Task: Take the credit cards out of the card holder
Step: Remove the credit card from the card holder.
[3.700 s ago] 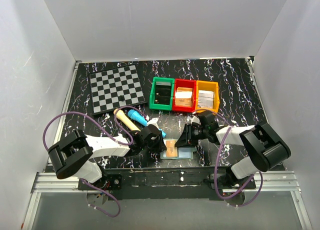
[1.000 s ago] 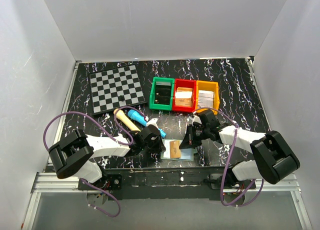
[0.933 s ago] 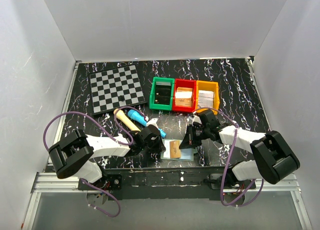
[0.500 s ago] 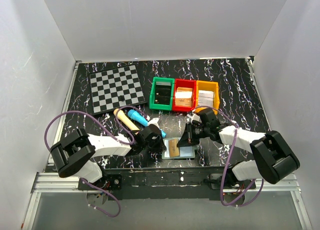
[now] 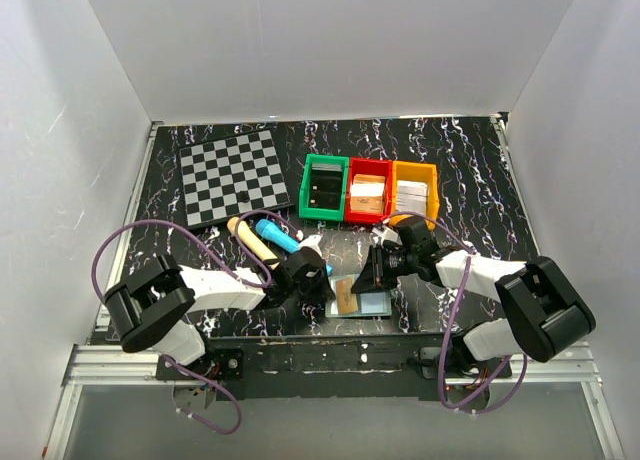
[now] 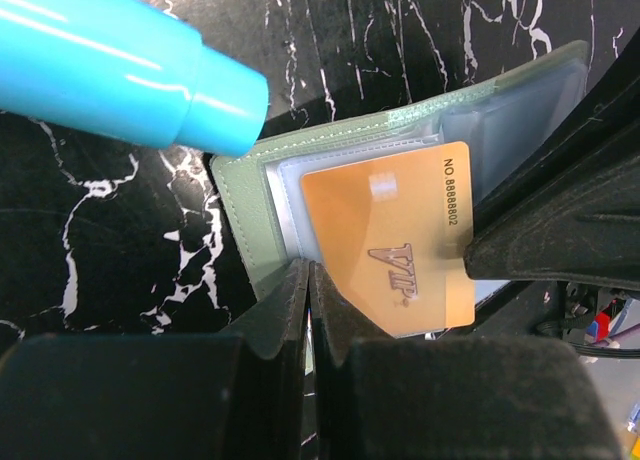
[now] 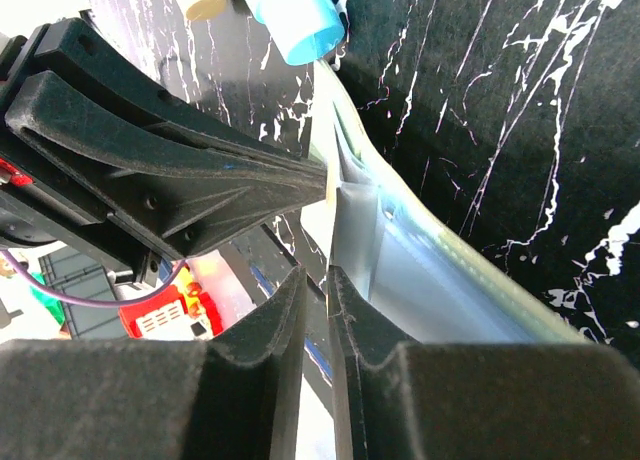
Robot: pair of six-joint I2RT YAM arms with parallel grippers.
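The card holder [image 5: 368,305] lies open near the table's front edge, grey-green rim [image 6: 238,205] and clear sleeves [image 7: 420,280] facing up. An orange credit card [image 6: 385,235] marked VIP sticks partly out of a sleeve [image 5: 343,297]. My left gripper [image 6: 308,272] is shut, its tips resting on the holder's near left border [image 5: 322,292]. My right gripper [image 7: 315,277] is at the holder's other side [image 5: 372,280]. Its jaws stand a narrow gap apart with a thin edge between them. One of its fingers [image 6: 540,220] touches the card's edge.
A blue cylinder [image 5: 278,235] and a tan peg [image 5: 250,240] lie just behind the left gripper. Farther back stand a checkered board [image 5: 235,175] and green [image 5: 324,188], red [image 5: 368,192] and orange [image 5: 414,192] bins. The table's front edge runs just beyond the holder.
The right gripper's jaws have closed further, and it has shifted a little. The orange card has slid slightly left. The left gripper has stayed on the holder.
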